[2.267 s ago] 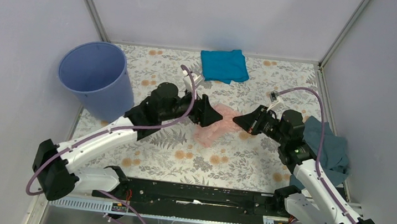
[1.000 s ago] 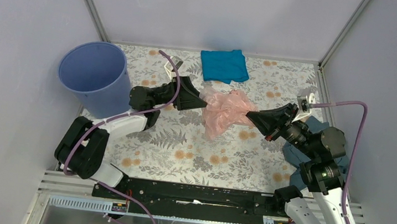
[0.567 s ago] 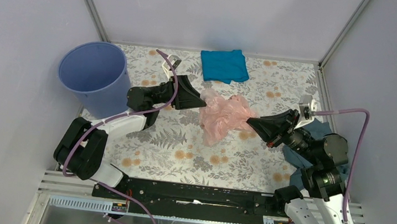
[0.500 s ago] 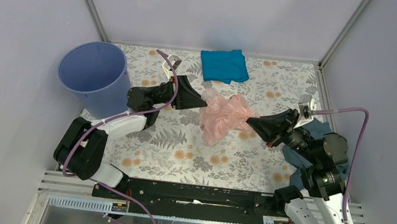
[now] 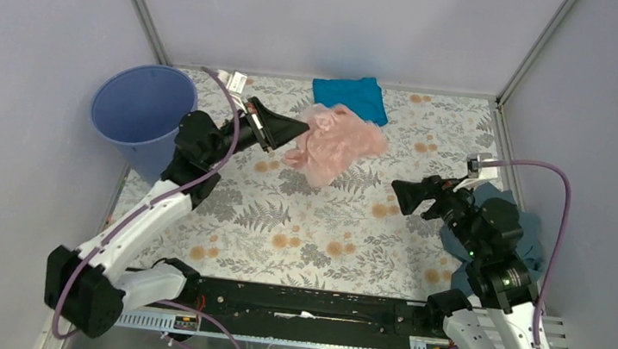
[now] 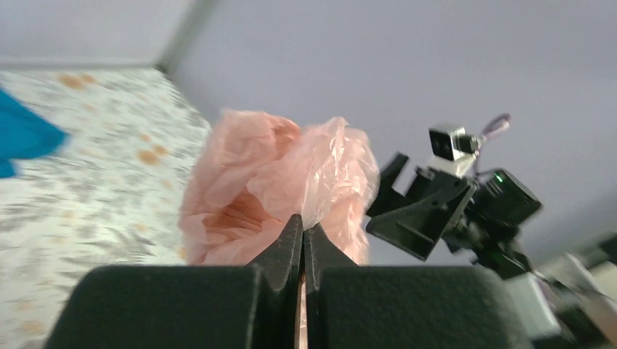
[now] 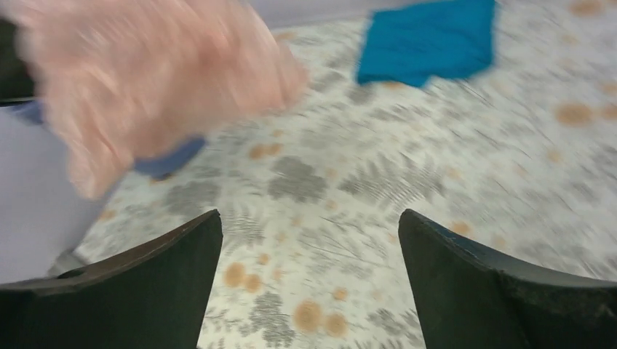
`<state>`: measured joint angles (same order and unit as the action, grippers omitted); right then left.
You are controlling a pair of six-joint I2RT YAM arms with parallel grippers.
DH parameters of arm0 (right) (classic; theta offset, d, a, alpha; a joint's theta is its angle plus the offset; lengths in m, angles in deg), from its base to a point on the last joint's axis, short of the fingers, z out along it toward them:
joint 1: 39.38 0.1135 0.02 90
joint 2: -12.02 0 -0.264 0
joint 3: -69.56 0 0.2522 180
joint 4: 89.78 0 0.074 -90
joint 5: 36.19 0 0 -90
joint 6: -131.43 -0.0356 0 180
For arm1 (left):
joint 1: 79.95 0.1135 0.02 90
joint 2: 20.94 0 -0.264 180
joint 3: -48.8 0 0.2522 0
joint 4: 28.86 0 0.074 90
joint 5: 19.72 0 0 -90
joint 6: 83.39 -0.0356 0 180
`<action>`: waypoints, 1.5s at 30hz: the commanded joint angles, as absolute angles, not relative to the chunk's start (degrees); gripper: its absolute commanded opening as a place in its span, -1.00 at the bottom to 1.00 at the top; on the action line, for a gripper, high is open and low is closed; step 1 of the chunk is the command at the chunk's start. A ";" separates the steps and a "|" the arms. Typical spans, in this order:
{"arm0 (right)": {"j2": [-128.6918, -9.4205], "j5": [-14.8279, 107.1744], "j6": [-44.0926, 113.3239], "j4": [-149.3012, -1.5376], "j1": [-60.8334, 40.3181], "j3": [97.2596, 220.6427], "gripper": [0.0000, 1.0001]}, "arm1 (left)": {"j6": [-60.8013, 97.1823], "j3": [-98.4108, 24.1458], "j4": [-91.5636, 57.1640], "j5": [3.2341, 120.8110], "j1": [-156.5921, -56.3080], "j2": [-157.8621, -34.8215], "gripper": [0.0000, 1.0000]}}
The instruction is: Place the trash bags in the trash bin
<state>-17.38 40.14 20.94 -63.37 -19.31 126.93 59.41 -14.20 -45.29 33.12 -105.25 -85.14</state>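
Note:
The pale-pink filmy trash bag [image 5: 332,142] hangs crumpled above the floral tabletop, pinched at its left edge by my left gripper [image 5: 300,127], which is shut on it. In the left wrist view the bag [image 6: 280,193] bulges just beyond the closed fingertips. The lavender-blue trash bin [image 5: 140,113] stands upright at the back left, to the left of that gripper. My right gripper [image 5: 399,195] sits apart from the bag on the right, open with nothing between its fingers [image 7: 167,280]. The right wrist view shows the bag [image 7: 145,80] blurred at the upper left.
A bright blue folded cloth [image 5: 351,97] lies at the back, partly behind the bag. A grey-blue cloth [image 5: 531,239] lies at the right edge under the right arm. Grey walls enclose the table [image 5: 325,237] on three sides.
The left gripper has shut on the bag and lifted it up and back toward the left. The right gripper has let go of the bag, opened and pulled back to the right.

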 commanded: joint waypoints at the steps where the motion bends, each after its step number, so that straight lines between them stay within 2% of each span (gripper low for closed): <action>1: -21.37 55.29 20.80 -53.50 -19.52 126.95 0.97 | 43.55 -17.76 -23.76 50.03 -105.16 -82.12 -1.00; 5: -26.19 27.74 19.22 -64.80 -19.48 127.41 0.92 | 45.19 -17.89 -24.50 48.09 -105.18 -83.94 -1.00; 8: -29.79 15.76 9.04 -79.62 -19.24 124.43 0.95 | 46.25 -18.43 -24.52 45.84 -105.18 -85.48 -1.00; 12: -36.81 17.22 -2.03 -95.38 -16.28 120.14 0.99 | 47.76 -17.72 -27.16 43.07 -105.18 -86.15 -1.00; 17: -48.37 28.04 -0.82 -89.90 -10.10 125.80 0.98 | 48.13 -17.55 -28.41 41.52 -105.17 -87.10 -1.00; 21: -57.31 23.88 -6.48 -98.05 -9.57 127.23 0.83 | 49.29 -17.82 -29.58 38.41 -105.16 -88.97 -1.00; 24: -60.61 22.08 -10.09 -105.76 -9.55 127.00 0.60 | 50.45 -17.85 -30.84 36.27 -105.16 -90.13 -1.00; 25: -61.48 22.07 -10.23 -106.81 -9.51 126.89 0.46 | 50.65 -17.95 -30.95 35.81 -105.16 -90.48 -1.00; 27: -63.09 21.71 -9.96 -108.78 -9.54 125.94 -0.01 | 50.89 -18.05 -31.32 34.96 -105.17 -90.58 -1.00; 29: -63.71 23.30 -8.24 -105.87 -9.95 124.95 -0.59 | 50.64 -18.26 -31.44 34.58 -105.11 -90.14 -1.00; 31: -63.14 25.41 -4.45 -99.88 -10.88 123.97 -0.98 | 50.12 -18.35 -31.25 34.75 -104.78 -89.10 -1.00; 35: -57.75 29.66 4.41 -87.33 -16.34 119.78 -1.00 | 51.18 -17.26 -32.51 35.90 -102.94 -86.37 -1.00; 40: -48.64 37.79 15.89 -69.50 -21.42 119.72 -1.00 | 59.15 -14.32 -42.37 30.24 -99.62 -88.13 -1.00; 45: -43.82 43.79 21.69 -62.35 -21.48 122.07 -0.76 | 62.10 -13.57 -46.79 27.55 -98.84 -90.33 -1.00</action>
<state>-46.15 35.38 13.05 -73.18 -21.01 119.37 58.20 -13.76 -37.18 30.69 -99.96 -89.64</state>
